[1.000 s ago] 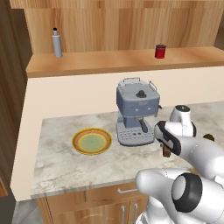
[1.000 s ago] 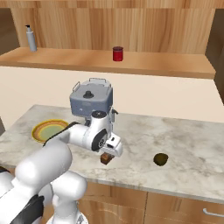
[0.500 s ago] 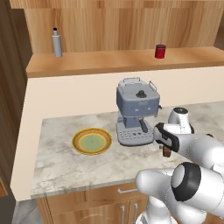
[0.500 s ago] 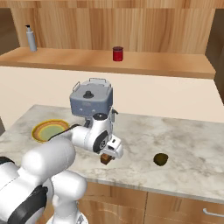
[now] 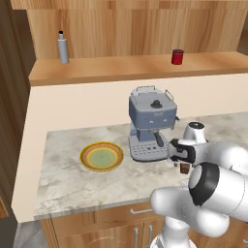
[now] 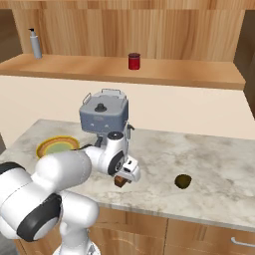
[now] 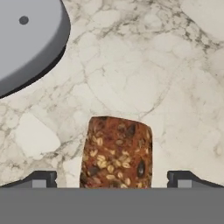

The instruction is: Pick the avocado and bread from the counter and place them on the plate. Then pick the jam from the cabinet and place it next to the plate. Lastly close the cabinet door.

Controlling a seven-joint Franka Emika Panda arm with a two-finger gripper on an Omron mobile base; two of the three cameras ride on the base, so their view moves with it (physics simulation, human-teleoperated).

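fingers [image 7: 112,179] stand wide apart, holding nothing; the bread [image 7: 117,153] sits between the two tips, clear of both, lying on the worktop [image 7: 131,78]; in the right base view the fingers [image 6: 124,177] hang directly over the bread [image 6: 119,182], low and close to the stone.

beyond the fingers, the grey base of the coffee machine [image 7: 26,39] lies near on one side; the avocado [image 6: 183,181] rests on the worktop well apart on the other side, untouched; the plate [image 5: 101,156] is past the coffee machine [image 5: 151,123], bare; the jam [image 5: 177,56] stands on the cabinet shelf [image 5: 135,68] above, with a grey bottle [image 5: 63,47] at its far end.

risks, as judged: the loaf appears slightly off centre between the tips, so a closing squeeze may push or twist it before gripping; a grasp taken too high could let it slip on lifting; the carry to the plate must pass the machine, where a low swing could strike it.
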